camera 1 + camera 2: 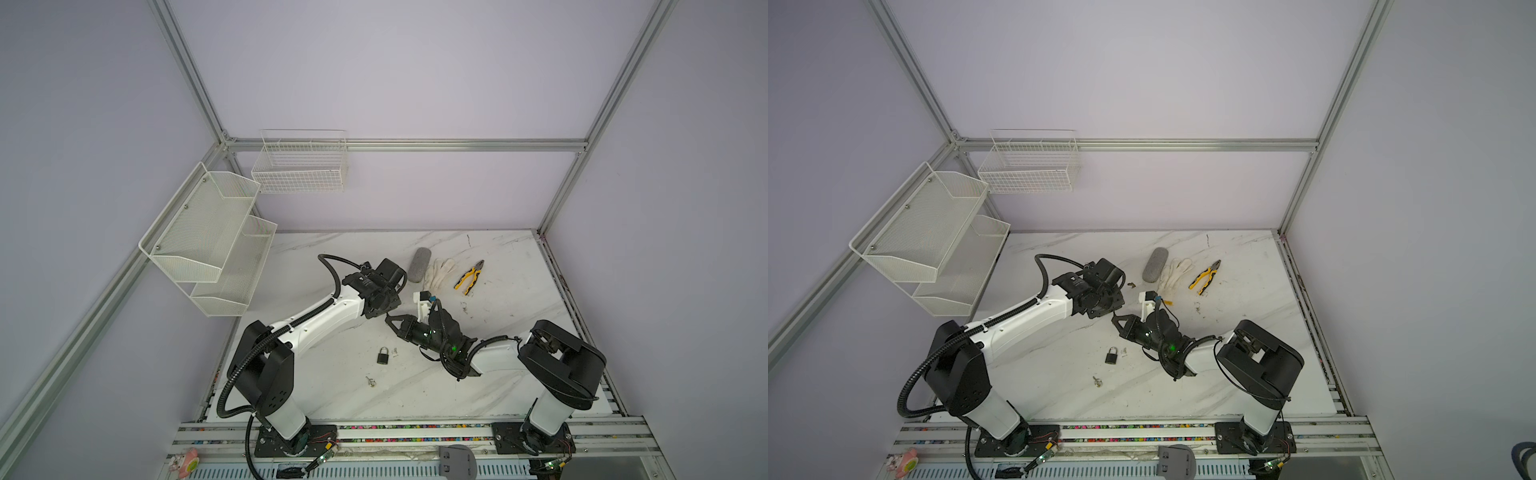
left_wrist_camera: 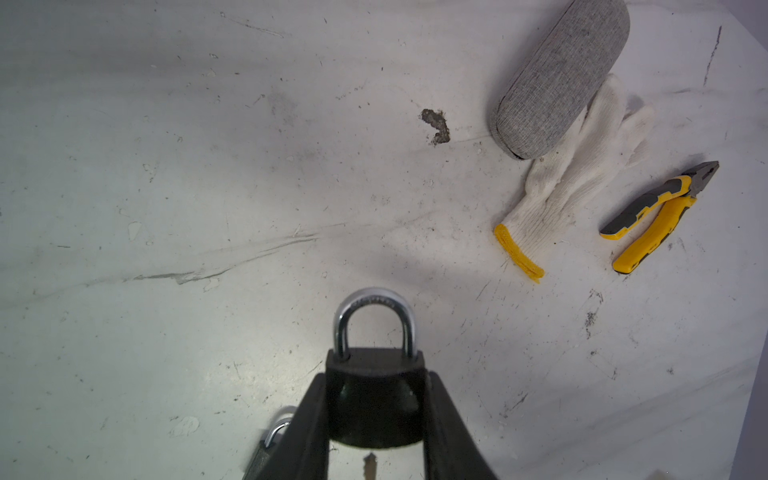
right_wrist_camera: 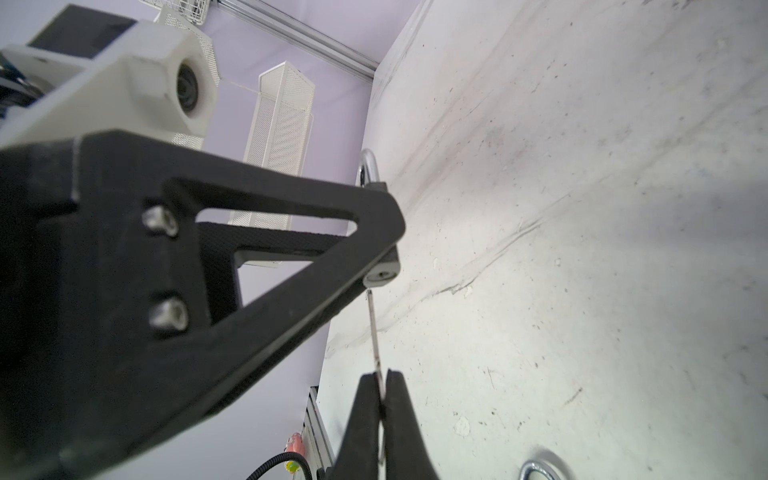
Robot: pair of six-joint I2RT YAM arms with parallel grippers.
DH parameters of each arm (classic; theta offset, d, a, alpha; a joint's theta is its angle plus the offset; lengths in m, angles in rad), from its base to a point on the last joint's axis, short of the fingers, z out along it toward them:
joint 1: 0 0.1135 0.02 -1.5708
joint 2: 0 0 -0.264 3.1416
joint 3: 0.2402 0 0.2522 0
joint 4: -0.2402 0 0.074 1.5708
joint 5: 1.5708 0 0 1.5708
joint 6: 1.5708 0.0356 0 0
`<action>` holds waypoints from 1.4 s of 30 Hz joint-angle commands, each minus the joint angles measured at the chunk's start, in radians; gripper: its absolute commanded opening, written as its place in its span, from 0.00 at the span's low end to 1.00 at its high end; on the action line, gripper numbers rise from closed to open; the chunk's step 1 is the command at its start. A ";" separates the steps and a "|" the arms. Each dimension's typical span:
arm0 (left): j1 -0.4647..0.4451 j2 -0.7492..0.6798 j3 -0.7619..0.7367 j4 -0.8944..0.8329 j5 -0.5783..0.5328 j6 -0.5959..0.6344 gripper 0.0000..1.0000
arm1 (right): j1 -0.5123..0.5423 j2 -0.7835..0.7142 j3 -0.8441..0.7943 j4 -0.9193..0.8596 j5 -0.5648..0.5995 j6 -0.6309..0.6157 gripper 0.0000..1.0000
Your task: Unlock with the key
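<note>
A white marble worktop (image 1: 415, 399) seen from above, with two white-and-black robot arms meeting near its middle. On the left wall hangs a two-tier mesh shelf (image 1: 208, 237), and on the back wall a wire basket (image 1: 299, 162).

The left arm (image 1: 320, 320) rises from the front left corner and stretches its forearm toward the centre. The left gripper (image 2: 376, 378) has its fingers (image 2: 316, 415) clamped on the sides of a black padlock (image 2: 374, 399), held above the worktop with its silver shackle (image 2: 374, 307) pointing away from the wrist.

Below the grippers, a loose key (image 1: 370, 381) and a second padlock (image 1: 383, 356) lie on the worktop.

The right arm (image 1: 561, 361) folds in from the front right, forearm low and reaching left. The right gripper (image 3: 382, 376) has its fingers (image 3: 361, 415) pinched together on a key (image 3: 374, 332). The blade points at the held lock's underside; whether it has entered cannot be told.

Behind lie a grey glasses case (image 1: 419, 264), a white glove (image 1: 440, 274) and yellow pliers (image 1: 469, 277).
</note>
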 commanded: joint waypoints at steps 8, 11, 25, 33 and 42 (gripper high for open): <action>-0.009 -0.036 -0.017 0.020 -0.021 0.005 0.00 | -0.029 -0.027 0.016 -0.034 -0.019 -0.011 0.00; -0.011 -0.035 -0.021 0.020 -0.019 0.003 0.00 | -0.032 -0.028 0.021 -0.041 -0.017 -0.013 0.00; -0.013 -0.021 -0.006 0.021 -0.016 0.019 0.00 | -0.040 -0.020 0.038 -0.061 -0.027 -0.043 0.00; -0.015 -0.013 -0.012 0.018 -0.017 0.034 0.00 | -0.042 -0.042 0.059 -0.080 -0.034 -0.077 0.00; -0.016 -0.008 -0.003 0.011 -0.017 0.049 0.00 | -0.045 -0.028 0.062 -0.085 -0.030 -0.058 0.00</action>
